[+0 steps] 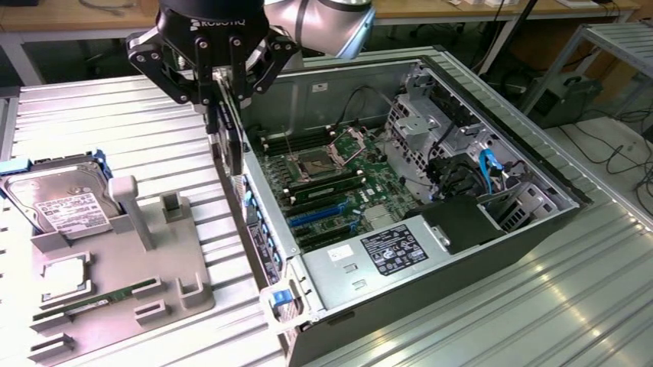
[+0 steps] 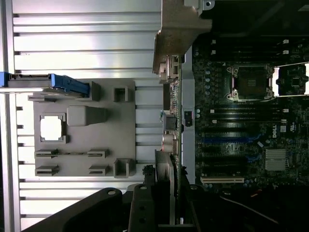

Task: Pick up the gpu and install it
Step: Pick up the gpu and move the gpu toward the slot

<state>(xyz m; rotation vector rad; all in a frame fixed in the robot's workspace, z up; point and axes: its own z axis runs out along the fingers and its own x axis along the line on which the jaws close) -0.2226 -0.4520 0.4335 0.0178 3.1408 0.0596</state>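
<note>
Now the open computer case [image 1: 449, 306] lies on the slatted metal table [image 1: 122, 115] beside the gray parts fixture [image 1: 189, 271], and above the case's edge nearest that fixture the gripper [image 1: 222, 103] pinches the gpu [image 1: 231, 141], which hangs upright and edge-on between its fingers.

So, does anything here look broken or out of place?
Nothing looks spilled or damaged. The computer case lies on its side with its panel off, which seems deliberate. The pincer holds the gpu upright and edge-on over the case's edge, beside the motherboard.
</note>
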